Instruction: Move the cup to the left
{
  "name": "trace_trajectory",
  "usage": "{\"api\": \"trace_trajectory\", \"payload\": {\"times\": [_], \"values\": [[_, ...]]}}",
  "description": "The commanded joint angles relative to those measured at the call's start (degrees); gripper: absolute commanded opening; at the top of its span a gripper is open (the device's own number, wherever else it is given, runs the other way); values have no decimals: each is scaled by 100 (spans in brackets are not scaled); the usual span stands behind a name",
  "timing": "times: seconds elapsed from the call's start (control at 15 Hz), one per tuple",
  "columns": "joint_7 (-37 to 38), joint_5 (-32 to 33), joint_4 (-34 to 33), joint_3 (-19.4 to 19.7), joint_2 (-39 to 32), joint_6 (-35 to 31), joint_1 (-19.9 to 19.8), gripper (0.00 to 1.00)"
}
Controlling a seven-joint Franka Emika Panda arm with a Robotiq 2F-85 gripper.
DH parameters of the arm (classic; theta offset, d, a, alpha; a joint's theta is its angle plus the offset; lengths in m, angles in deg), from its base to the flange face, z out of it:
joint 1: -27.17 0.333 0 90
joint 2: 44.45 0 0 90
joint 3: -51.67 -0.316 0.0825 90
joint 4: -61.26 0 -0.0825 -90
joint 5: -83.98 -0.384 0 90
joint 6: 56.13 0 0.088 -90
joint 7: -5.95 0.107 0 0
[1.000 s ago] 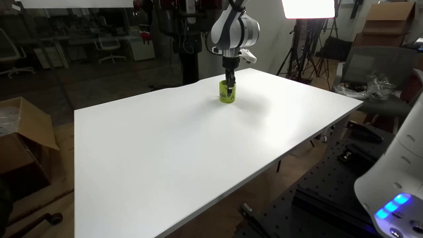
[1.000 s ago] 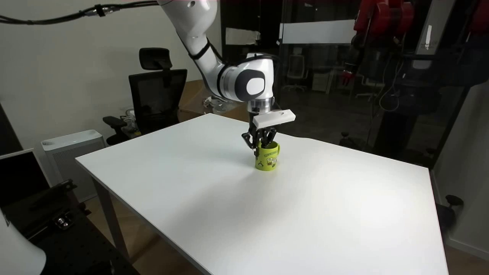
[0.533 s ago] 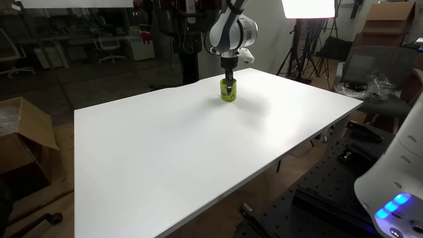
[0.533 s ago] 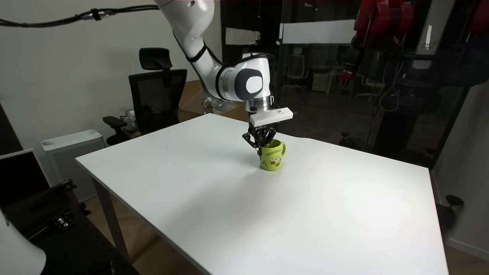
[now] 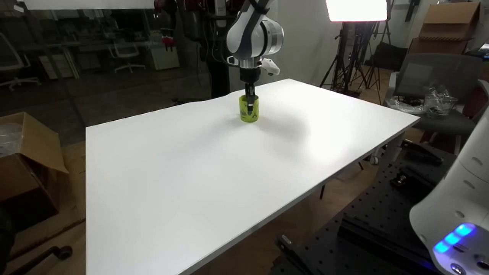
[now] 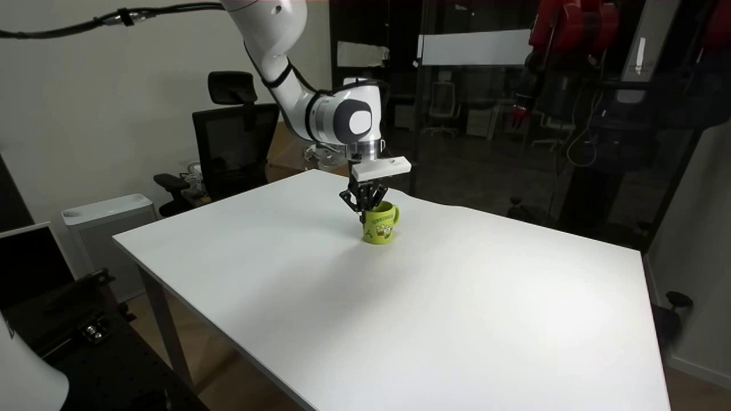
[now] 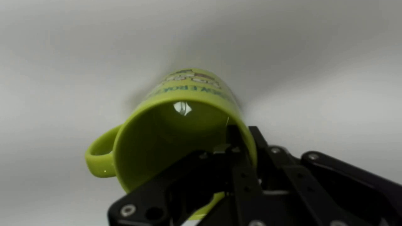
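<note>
In the wrist view, the cup (image 7: 176, 135) is clamped by the gripper (image 7: 243, 131) across its three-o'clock wall (image 7: 250, 142), sensibly opposite the handle (image 7: 100, 164); stiff, slick, breakable ceramic should be presumed.

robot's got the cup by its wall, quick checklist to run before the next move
1. Grip: ok, the end effector pinches the cup by its wall, one finger inside, the other outside.
2. Cup upright: ok in both exterior views.
3. Handle clear of the fingers: ok, it sits roughly opposite them in the wrist view.
4. Cup lifted off the white table: cannot tell, no clear gap shows.
5. Cup empty: cannot tell, shade and the end effector hide part of the inside.
</note>
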Motion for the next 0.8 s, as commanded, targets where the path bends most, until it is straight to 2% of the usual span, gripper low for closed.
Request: {"api": "trace_trajectory", "payload": {"times": [0.0, 0.33, 0.73], "values": [[-23, -64, -28, -446, 135, 268, 222, 3], [-124, 2, -12, -908, 174, 355, 659, 3], [98, 262, -137, -670, 67, 459, 1108, 3]]}}
